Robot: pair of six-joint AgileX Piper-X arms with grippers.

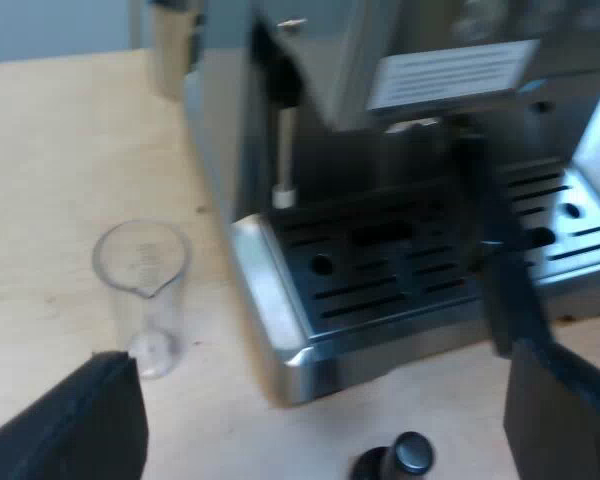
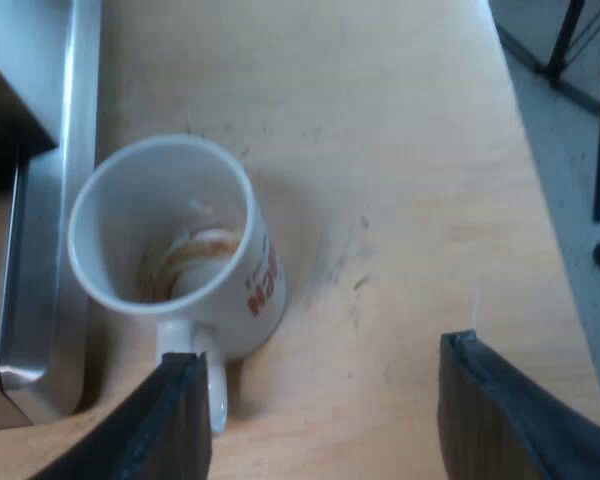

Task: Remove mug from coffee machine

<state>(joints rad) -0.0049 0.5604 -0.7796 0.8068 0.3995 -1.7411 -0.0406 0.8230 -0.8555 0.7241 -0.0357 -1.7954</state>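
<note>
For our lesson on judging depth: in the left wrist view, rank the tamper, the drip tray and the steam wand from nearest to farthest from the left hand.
1. Tamper, closest, between the left hand fingers.
2. Drip tray, beyond the tamper.
3. Steam wand, farthest, hanging above the tray's back edge.

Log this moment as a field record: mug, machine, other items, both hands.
mug: white, red lettering, upright on the wooden table beside the machine's metal base; brown residue inside
espresso machine: slotted drip tray at its front
measuring glass: upright on the table beside the machine
tamper: black knob, on the table before the drip tray
left hand: open, holding nothing
right hand: open, by the mug's handle, not gripping it
</note>
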